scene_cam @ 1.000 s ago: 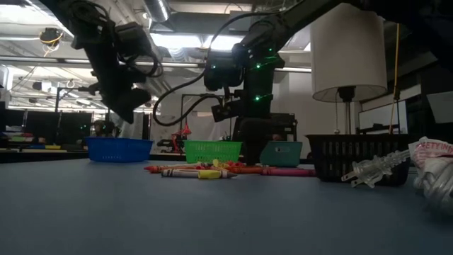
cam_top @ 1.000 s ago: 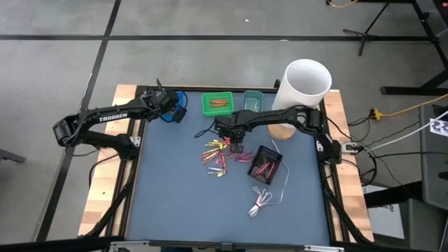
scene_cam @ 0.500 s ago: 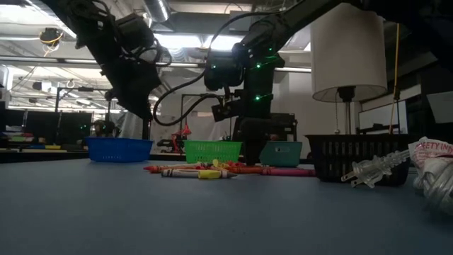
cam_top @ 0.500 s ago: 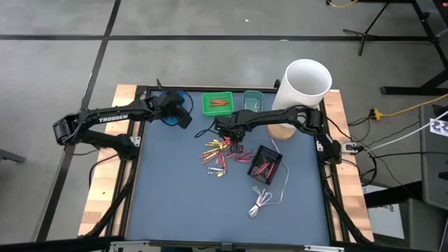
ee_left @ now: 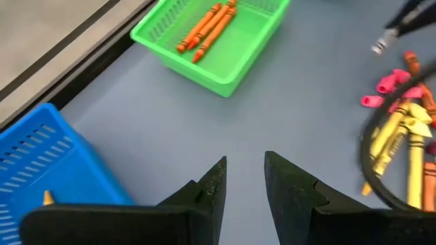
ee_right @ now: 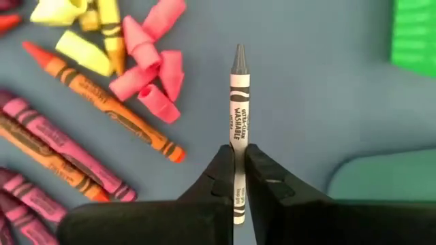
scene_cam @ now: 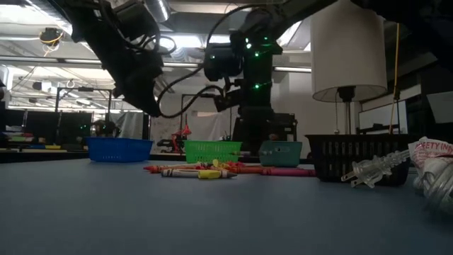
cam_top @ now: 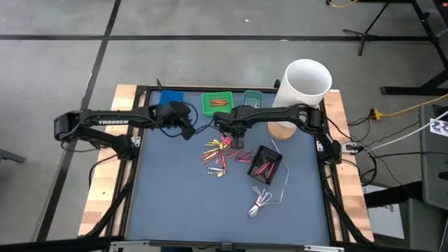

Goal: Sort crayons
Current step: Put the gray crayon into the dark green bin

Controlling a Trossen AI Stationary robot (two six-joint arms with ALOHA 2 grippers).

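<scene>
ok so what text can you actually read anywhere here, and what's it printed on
"TROSSEN": white letters on the dark left arm, high view.
"ULTRA-CLEAN WASHABLE": on the paper wrapper of the grey crayon held in the right end effector.
"SETTING" or similar: partly cut off, on the white tag by the plug.
Other crayon wrappers: too blurred to read.

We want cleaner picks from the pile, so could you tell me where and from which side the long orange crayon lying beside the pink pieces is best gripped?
Probably grip the orange crayon at mid-barrel, coming from above with the fingers across its width. It lies flat, and its pointed end tapers, so that would likely slip. Pink pieces crowd one side.
</scene>
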